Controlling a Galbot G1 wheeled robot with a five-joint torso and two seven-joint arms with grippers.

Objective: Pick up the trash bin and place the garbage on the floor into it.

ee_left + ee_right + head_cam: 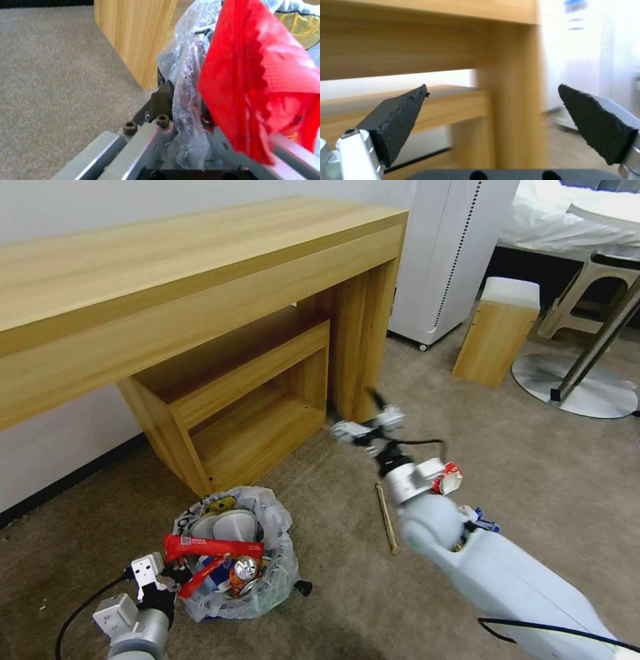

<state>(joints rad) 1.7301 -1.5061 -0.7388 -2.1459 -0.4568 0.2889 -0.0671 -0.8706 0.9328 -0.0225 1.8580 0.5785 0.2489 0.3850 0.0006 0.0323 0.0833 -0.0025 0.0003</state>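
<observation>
**Operator:** Grippers first, what have you got?

**Observer:** Your left gripper (175, 579) is pinched on the near rim of the trash bin (237, 553). The left wrist view shows the crinkly bag liner (188, 105) squeezed between its fingers, with a red wrapper (263, 75) draped right over them. Your right gripper (363, 423) is spread wide with nothing between its pads (401, 117), held up above the carpet (533, 460) and facing the wooden desk (200, 287).

**Operator:** How full is the bin?

**Observer:** You're well along, I'd judge. It sits on the carpet just in front of the desk's lower shelf, piled with a white slipper (227, 525), red wrappers (213, 547), a crushed can (244, 568) and more I can't tell apart.

**Operator:** What's left out?

**Observer:** You have a wooden stick (386, 517) lying on the carpet just beside your right arm, a red-and-white wrapper (448, 478) near the wrist, and a blue-and-white scrap (481, 520) partly hidden behind the forearm. Those three look like what remains; I can't tell what else the arm may hide.
</observation>
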